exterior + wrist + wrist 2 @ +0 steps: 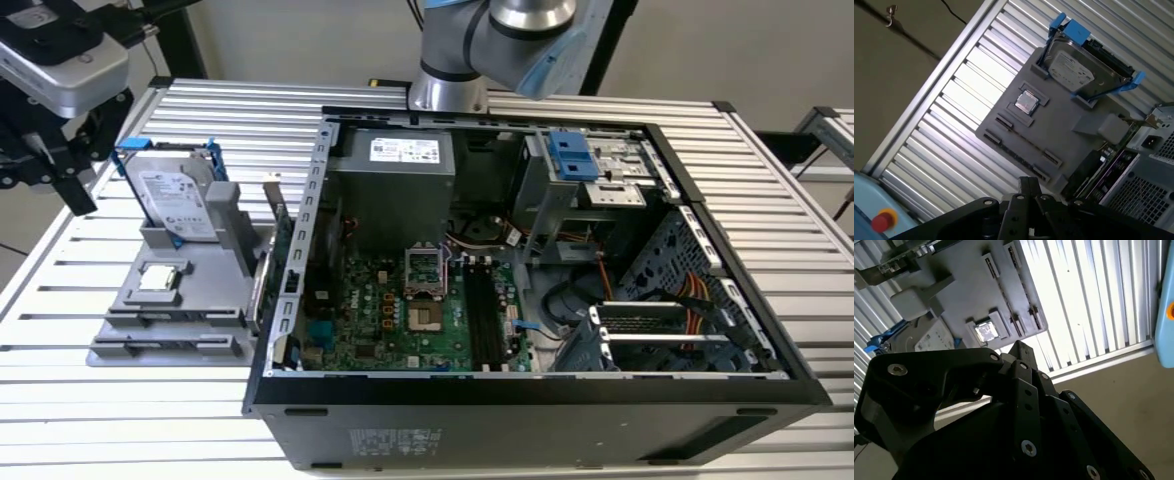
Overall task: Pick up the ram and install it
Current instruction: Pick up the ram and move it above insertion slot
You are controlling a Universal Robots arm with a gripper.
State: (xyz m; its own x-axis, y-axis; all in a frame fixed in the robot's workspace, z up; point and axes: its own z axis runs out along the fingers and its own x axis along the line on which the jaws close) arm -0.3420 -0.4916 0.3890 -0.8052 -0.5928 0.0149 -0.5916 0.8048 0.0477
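The ram [1097,167] stands on its edge in the slotted rests at the front of a grey holder [1054,125]. In the exterior view the ram [268,255] is a thin strip in these rests, nearer the camera than the processor chip. My gripper [60,165] hangs above the table's far corner on the exterior view's left, up and away from the holder and touching nothing. Its black body [1029,212] fills the near part of both wrist views. On the motherboard, the long dark memory slots [487,320] lie open to view.
The holder also carries a silver hard drive [171,195] in a blue frame and a small square processor chip [160,277]. The open computer case [534,260] takes up the middle of the slatted table [80,400]. The arm's base [447,90] stands behind the case.
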